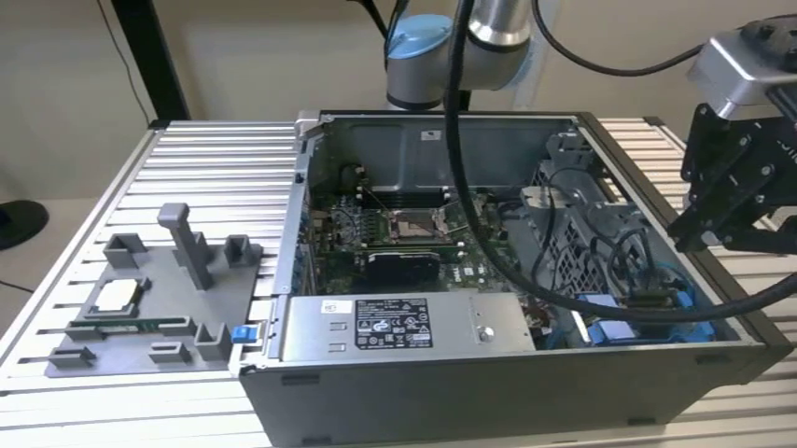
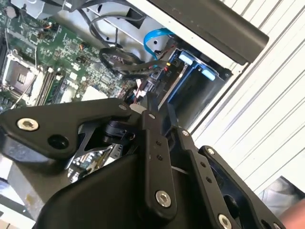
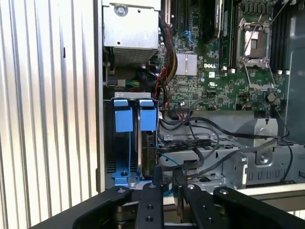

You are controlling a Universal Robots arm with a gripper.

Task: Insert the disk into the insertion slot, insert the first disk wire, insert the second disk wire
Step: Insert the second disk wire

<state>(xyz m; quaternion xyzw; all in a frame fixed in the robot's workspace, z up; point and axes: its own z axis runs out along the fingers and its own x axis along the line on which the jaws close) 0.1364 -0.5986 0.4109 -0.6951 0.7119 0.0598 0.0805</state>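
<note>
1. Nearest, in the first wrist view, is the gripper [image 3: 167, 174]. Its fingers [image 3: 157, 177] stand close together with a narrow gap and pinch nothing that I can see. In the exterior view the gripper [image 1: 692, 238] hangs above the computer case's [image 1: 498, 392] wall on the exterior view's right, clear of everything inside.
2. Just beyond the fingertips is the insertion slot [image 3: 109, 143]. The disk [image 3: 147, 143] stands edge-on inside it in its blue carrier, so the first step looks done to me.
3. Beside the disk runs a bundle of black wires [image 3: 190, 143], with a thin blue wire [image 3: 129, 152] down the neighbouring bay. I cannot tell whether any plug is seated in the disk.
4. My judgement is that the wire steps are in hand. They call for a fine grip on a small plug, squared to the disk's socket, without snagging the loose loops around it.
5. Farther in lies the motherboard [image 3: 214, 71] with its bare processor socket [image 3: 256, 45].
6. Farthest is the grey power-supply box [image 3: 131, 28]. In the exterior view the ribbed table [image 1: 212, 168] carries the case and a grey parts fixture [image 1: 162, 299].
</note>
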